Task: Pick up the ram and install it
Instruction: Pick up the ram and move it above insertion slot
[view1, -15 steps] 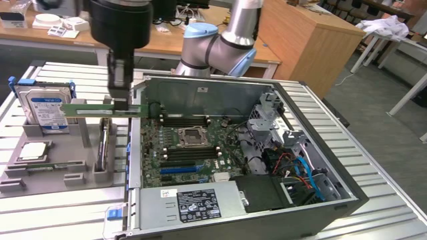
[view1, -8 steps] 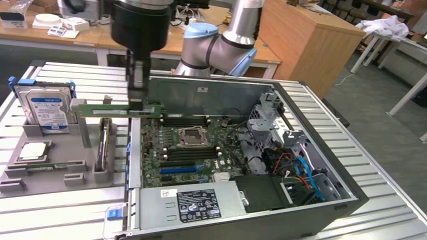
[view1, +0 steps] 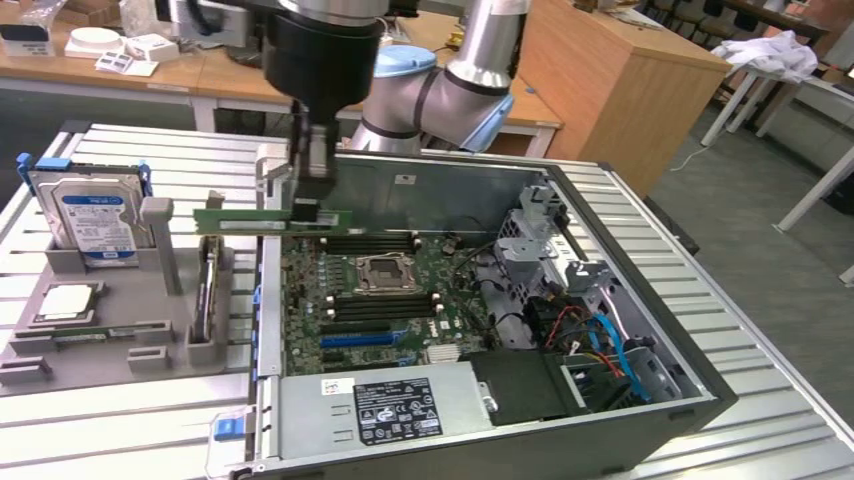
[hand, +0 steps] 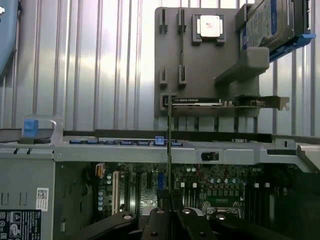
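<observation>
While the gripper (view1: 315, 203) clamps tight on the ram (view1: 247, 219) above the motherboard (view1: 334, 300), it wants squaring level with the black slots (view1: 380, 243) before any pressing.

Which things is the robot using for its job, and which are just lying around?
For the job: the hand, shut on the ram; the motherboard with its black slots.

Just lying about: hard drive, processor chip, power supply.
</observation>
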